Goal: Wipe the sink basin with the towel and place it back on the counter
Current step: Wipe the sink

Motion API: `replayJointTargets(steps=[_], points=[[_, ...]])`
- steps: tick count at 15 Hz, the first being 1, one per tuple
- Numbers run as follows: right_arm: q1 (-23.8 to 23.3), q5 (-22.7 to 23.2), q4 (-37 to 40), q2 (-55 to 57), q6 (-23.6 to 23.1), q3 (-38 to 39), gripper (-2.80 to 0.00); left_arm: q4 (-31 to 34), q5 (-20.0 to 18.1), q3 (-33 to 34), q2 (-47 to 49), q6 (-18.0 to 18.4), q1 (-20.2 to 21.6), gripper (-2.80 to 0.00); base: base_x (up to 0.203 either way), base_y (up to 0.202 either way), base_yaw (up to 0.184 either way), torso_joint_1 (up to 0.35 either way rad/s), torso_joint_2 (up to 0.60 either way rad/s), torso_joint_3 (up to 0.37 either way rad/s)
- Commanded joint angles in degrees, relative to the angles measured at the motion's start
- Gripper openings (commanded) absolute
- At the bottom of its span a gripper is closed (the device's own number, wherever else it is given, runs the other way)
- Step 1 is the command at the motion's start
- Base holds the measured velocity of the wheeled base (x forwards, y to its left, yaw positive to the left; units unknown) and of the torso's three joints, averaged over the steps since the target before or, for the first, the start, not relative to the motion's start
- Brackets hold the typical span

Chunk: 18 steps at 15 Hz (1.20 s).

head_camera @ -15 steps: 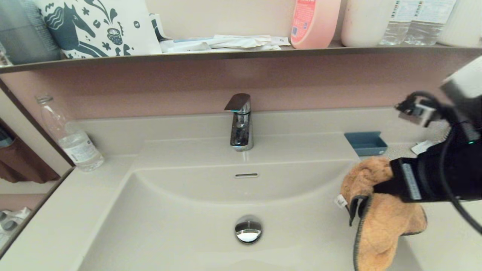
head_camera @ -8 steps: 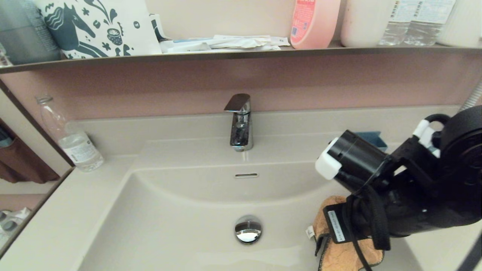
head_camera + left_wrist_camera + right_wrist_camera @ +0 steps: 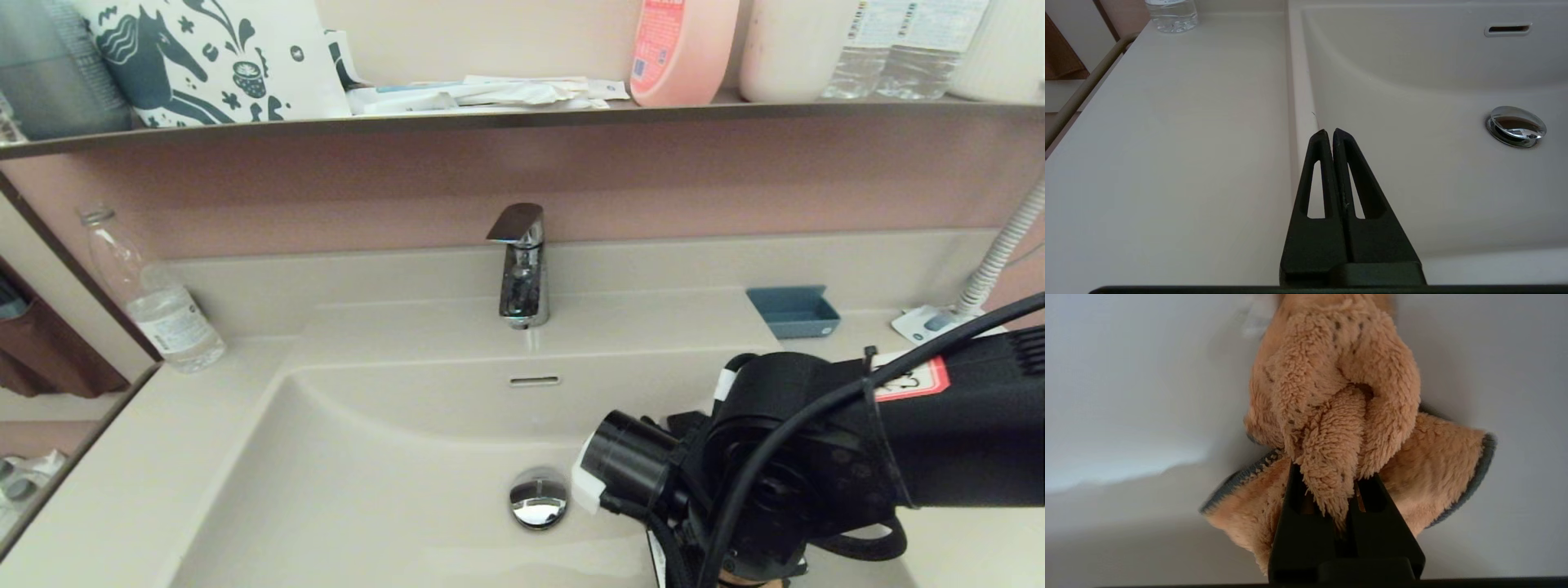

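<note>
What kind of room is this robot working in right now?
Most likely a bathroom vanity: a beige sink basin with a chrome faucet and drain plug, plus a pink lotion bottle on the shelf above.

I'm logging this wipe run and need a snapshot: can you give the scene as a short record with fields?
right end effector: shut on the towel, down in the sink basin
towel contact: bunched against the basin surface
left end effector: shut, empty, above the basin's edge by the counter
drain plug: uncovered
counter items: water bottle, blue tray
</note>
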Motion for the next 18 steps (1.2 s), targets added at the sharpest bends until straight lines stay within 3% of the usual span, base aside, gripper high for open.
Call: replayJointTargets(steps=[1, 6, 11, 15, 18], points=[[1.38, 2.06, 0.15, 3.26, 0.67, -0.52, -2.8, -0.01, -0.02, 0.0, 0.07, 0.0, -0.02, -2.8, 0.0, 0.0, 0.0, 0.0, 0.0, 0.0], [5.32, 9.07, -5.52, 6.17, -0.73, -4.15, -2.8, -0.01, -0.02, 0.0, 0.07, 0.0, -0.02, -2.8, 0.0, 0.0, 0.0, 0.0, 0.0, 0.0], [8.02, 10.03, -17.1, 11.64, -4.57, -4.36, -2.8, -0.01, -0.02, 0.0, 0.07, -0.02, 0.01, -2.8, 0.0, 0.0, 0.0, 0.0, 0.0, 0.0], [9.37, 10.98, -18.61, 12.6, -8.1, -7.97, -2.8, -0.01, -0.02, 0.0, 0.07, -0.09, -0.02, -2.8, 0.0, 0.0, 0.0, 0.0, 0.0, 0.0], [9.38, 15.03, -20.72, 13.33, -8.2, -11.49, -2.8, -0.01, -0.01, 0.0, 0.07, 0.0, -0.02, -2.8, 0.0, 0.0, 0.0, 0.0, 0.0, 0.0]])
